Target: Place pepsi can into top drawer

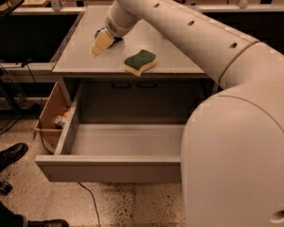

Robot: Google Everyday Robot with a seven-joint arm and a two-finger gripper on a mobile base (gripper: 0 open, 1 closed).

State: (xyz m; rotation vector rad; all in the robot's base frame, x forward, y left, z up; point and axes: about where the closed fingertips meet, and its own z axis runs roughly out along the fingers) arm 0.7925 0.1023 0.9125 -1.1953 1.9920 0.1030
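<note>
The pepsi can (102,31) lies on the cabinet top (75,56) at the back left. Only a small blue part of it shows behind my gripper. My gripper (101,42) is open and still above the can, its cream tip in front of the can. It does not hold the can. The top drawer (109,168) is pulled wide open below the cabinet top, and its grey inside shows nothing in it. My large white arm covers the right side of the view.
A green and yellow sponge (140,62) lies on the cabinet top, right of the gripper. A brown cardboard box (51,111) with small items stands left of the drawer. A person's black shoe (7,156) is on the floor at the lower left.
</note>
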